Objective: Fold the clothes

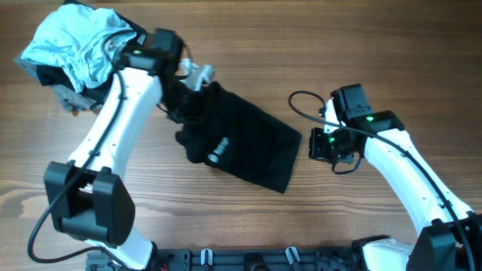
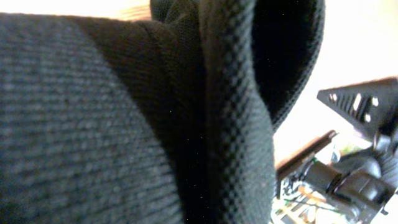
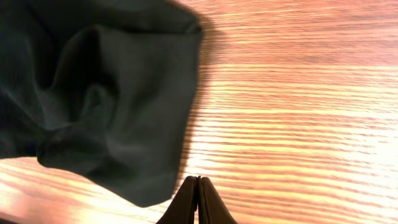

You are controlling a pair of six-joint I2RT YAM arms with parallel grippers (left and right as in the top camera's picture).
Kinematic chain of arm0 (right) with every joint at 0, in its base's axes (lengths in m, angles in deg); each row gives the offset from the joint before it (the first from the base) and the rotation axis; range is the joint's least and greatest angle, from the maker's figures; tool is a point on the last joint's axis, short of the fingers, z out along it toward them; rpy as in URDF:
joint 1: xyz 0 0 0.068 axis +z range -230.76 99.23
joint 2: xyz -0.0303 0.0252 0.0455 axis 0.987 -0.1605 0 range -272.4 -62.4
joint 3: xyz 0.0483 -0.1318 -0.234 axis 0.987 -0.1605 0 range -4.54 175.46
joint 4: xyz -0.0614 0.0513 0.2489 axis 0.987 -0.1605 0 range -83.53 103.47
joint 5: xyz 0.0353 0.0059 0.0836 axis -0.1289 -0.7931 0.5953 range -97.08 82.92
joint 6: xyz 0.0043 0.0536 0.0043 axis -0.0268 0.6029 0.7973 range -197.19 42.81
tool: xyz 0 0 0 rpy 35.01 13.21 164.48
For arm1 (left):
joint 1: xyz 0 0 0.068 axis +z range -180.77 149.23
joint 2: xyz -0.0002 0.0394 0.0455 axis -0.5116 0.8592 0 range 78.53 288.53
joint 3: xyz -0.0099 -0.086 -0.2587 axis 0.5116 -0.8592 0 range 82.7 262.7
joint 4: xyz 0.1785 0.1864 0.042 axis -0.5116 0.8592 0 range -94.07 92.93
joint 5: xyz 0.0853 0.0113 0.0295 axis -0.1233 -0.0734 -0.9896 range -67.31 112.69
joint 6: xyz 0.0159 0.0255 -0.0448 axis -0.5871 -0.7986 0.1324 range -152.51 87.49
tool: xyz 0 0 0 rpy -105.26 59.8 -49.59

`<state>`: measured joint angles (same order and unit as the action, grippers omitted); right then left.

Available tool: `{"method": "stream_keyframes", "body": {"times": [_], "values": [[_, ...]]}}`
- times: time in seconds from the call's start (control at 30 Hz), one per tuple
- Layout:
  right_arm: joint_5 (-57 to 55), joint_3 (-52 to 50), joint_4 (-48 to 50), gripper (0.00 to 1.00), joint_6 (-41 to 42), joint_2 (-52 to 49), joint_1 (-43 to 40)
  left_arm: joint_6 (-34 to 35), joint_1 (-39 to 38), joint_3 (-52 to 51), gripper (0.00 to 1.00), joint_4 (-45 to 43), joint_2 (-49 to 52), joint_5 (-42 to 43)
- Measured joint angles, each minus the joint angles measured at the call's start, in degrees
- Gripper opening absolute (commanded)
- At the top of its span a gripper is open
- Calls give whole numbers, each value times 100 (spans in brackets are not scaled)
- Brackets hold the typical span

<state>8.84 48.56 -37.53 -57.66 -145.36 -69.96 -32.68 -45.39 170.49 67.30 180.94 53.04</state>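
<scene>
The clothes, a black shirt [image 1: 248, 147], lie crumpled in the middle of the wooden table, with a small white print facing up. My left gripper [image 1: 200, 78] is at the shirt's upper left corner, shut on a bunched fold. In the left wrist view, black knit fabric [image 2: 124, 124] fills most of the frame and hides the fingers. My right gripper [image 1: 316, 143] hovers just off the shirt's right edge. The right wrist view shows this gripper [image 3: 198, 182] shut with nothing between its fingers, and the shirt's hem [image 3: 106, 93] lies to its left.
A pile with a light-blue garment [image 1: 79, 45] and a grey garment [image 1: 71, 98] sits at the back left corner. A black rail [image 1: 248, 260] runs along the front edge. Bare wood [image 3: 298, 112] stretches to the right of the shirt.
</scene>
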Motion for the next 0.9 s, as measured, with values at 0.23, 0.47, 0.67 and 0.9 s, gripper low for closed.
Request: {"method": "stream_keyframes", "body": {"times": [0.23, 0.47, 0.67, 0.9], "values": [[-212, 0, -85, 4, 125, 0, -833, 678, -1419, 2, 38, -348, 205, -361], [-234, 0, -87, 4, 118, 0, -905, 1182, -2577, 2, 100, -992, 699, -439], [310, -2, -17, 25, -761, 0, -905, 1231, -2085, 496, 100, -74, 708, -442], [2031, -2, 15, 75, -2063, 0, -717, 903, -859, 1207, 21, 247, 190, -485]]}}
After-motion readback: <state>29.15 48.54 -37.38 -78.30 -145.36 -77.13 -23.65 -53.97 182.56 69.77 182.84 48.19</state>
